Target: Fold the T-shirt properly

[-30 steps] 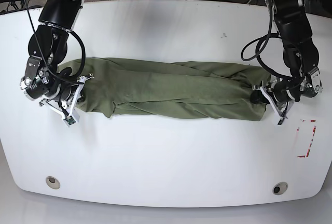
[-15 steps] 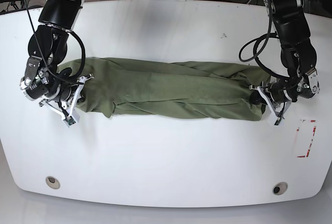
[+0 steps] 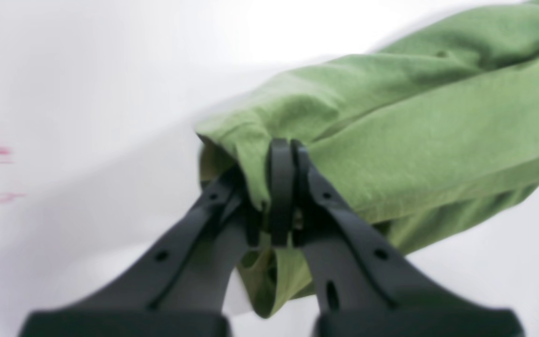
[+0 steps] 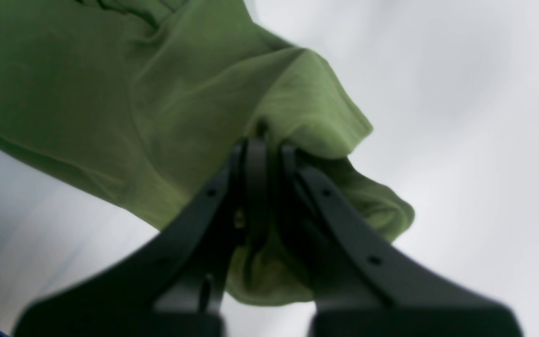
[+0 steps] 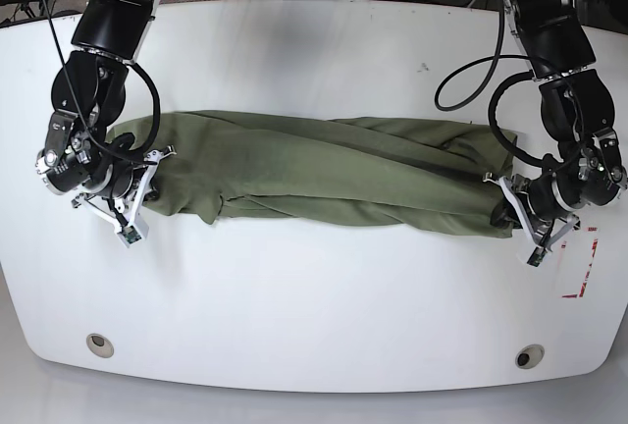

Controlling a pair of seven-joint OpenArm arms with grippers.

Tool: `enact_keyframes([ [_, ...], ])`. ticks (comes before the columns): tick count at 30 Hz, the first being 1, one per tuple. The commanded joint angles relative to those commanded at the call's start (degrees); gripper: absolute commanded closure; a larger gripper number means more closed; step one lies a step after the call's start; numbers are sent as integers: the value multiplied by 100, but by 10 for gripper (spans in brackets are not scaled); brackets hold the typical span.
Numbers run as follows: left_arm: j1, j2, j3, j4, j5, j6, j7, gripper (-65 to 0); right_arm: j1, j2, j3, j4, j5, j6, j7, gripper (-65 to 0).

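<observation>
The olive-green T-shirt (image 5: 324, 174) lies bunched in a long band across the middle of the white table (image 5: 314, 306). My left gripper (image 3: 282, 154) is shut on the T-shirt (image 3: 391, 140) at its end on the base view's right (image 5: 512, 216). My right gripper (image 4: 262, 150) is shut on the T-shirt (image 4: 134, 103) at its other end, on the base view's left (image 5: 137, 188). The neck and label are hidden in the folds.
A red-and-white marker (image 5: 579, 262) lies on the table just right of the left gripper. Two round holes (image 5: 98, 344) (image 5: 530, 356) sit near the front edge. Cables run along the floor behind the table's far edge.
The left gripper has moved toward the front and a little right with its end of the T-shirt, pulling the band longer. The right gripper has barely shifted.
</observation>
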Motion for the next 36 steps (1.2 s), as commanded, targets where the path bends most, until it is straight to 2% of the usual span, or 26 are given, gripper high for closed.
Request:
enact_keyframes([
  [6,-176,26,-343,536,0,0,88,0,484,123,0,-457,0,0,0,0],
  [12,-589,26,-651,633,0,0,97,0,1240,176,-9,-985,0,0,0,0],
  [14,-756,26,-756,633,9,0,105,0,1512,299,-18,-1116,9,0,0,0],
  [24,-1960,26,-1389,642,9,0,800,0,3279,580,-70,-2013,18,0,-136,0],
  [31,-3042,-26,-1415,589,44,0,958,0,4686,862,-782,-2497,62,0,-136,0],
  [36,-3771,-79,-1257,466,35,0,967,0,5512,870,-1108,-2620,70,0,-136,0],
])
